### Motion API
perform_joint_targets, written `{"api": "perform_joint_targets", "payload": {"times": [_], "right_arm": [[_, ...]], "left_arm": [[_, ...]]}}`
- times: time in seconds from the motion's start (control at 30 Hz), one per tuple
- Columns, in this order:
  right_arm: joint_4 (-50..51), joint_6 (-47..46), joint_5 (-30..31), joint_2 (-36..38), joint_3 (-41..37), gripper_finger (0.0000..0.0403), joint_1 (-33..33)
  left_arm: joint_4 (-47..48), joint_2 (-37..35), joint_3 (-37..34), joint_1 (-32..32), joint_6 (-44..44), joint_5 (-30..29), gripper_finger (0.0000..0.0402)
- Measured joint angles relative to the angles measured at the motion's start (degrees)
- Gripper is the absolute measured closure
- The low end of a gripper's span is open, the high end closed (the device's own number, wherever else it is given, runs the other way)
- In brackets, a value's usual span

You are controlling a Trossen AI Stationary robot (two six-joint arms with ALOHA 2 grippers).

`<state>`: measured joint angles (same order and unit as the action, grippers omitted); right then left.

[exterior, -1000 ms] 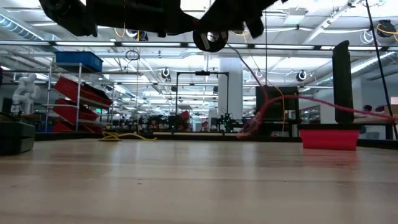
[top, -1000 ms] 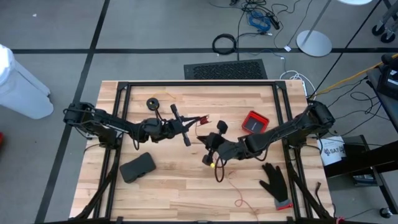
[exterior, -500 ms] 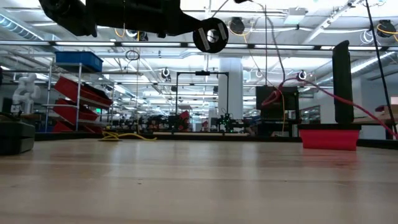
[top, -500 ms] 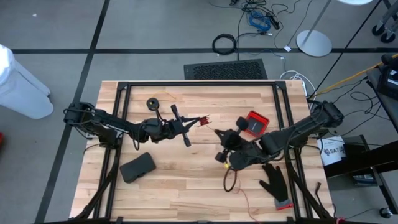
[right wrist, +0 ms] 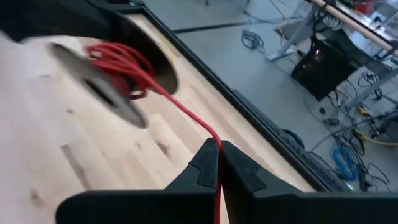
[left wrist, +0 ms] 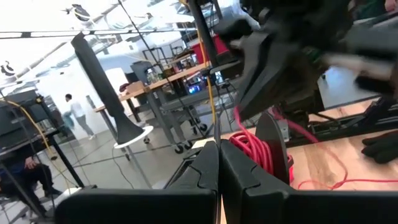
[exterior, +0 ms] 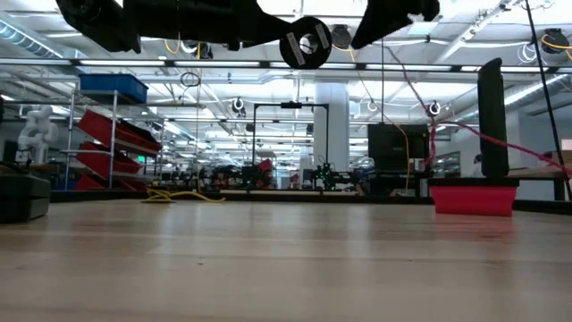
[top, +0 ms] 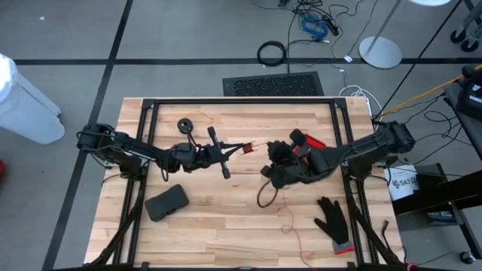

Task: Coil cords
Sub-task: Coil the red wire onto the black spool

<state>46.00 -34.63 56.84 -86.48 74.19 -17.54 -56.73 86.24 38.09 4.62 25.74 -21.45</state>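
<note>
My left pincer was clamped shut, holding the spool of the red cord up off the counter near its middle. My right pincer, just beside it, was shut on the cord's free run, with slack trailing toward the glove. The second spool lay apart (untouched). For a clean wind, I judged the right should keep light tension and circle close to the spool.
</note>
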Motion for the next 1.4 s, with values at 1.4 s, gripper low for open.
{"api": "perform_joint_targets", "payload": {"times": [1.4], "right_arm": [[-30.62,8.36,-13.50,-0.31,-18.23,0.0367,-3.24]], "left_arm": [[-1.84,0.04,0.00,-0.90,-3.01,1.59,0.0401]]}}
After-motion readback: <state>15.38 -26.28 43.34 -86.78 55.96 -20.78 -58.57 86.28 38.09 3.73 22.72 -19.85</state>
